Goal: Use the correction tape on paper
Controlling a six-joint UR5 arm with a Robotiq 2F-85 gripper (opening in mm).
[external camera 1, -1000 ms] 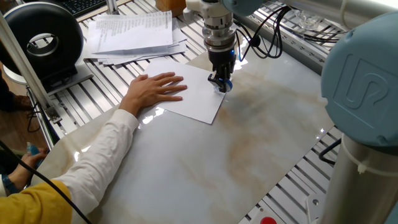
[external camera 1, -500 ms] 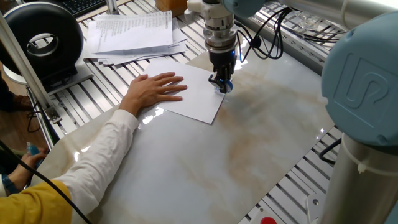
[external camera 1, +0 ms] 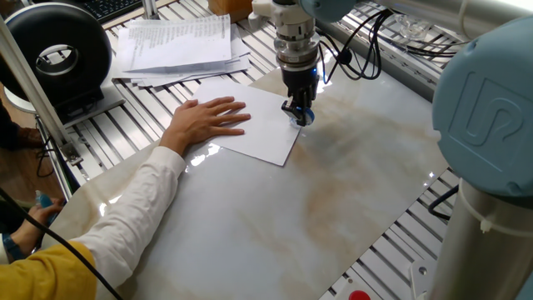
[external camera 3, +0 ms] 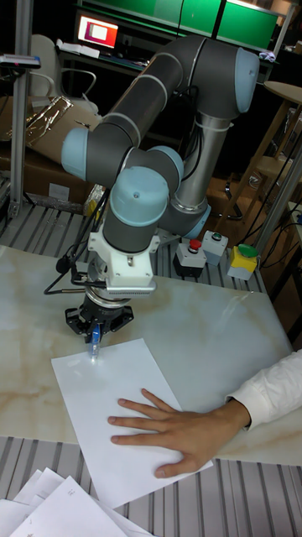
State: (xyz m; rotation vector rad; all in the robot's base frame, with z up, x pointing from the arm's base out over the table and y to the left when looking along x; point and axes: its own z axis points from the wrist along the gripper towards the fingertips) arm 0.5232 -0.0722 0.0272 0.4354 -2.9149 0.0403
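Note:
The paper [external camera 1: 262, 129] is a blank white sheet lying flat on the marble tabletop, also plain in the tall fixed view [external camera 3: 101, 394]. My gripper [external camera 1: 297, 111] points straight down over the sheet's right edge and is shut on the correction tape [external camera 1: 302, 116], a small blue and clear dispenser. Its tip touches the paper near that edge. From the other side, the gripper [external camera 3: 95, 336] holds the correction tape [external camera 3: 95, 340] upright at the sheet's far corner area. A person's hand [external camera 1: 206, 121] presses flat on the paper's left half.
A stack of printed papers [external camera 1: 179, 46] lies behind the sheet on the slatted frame. A black round device [external camera 1: 58, 54] stands at the back left. The person's white-sleeved arm [external camera 1: 125, 225] crosses the table's left side. Button boxes [external camera 3: 214, 252] sit by the robot base.
The gripper with the tape has shifted very slightly to the right along the paper's edge. The hand has stayed still.

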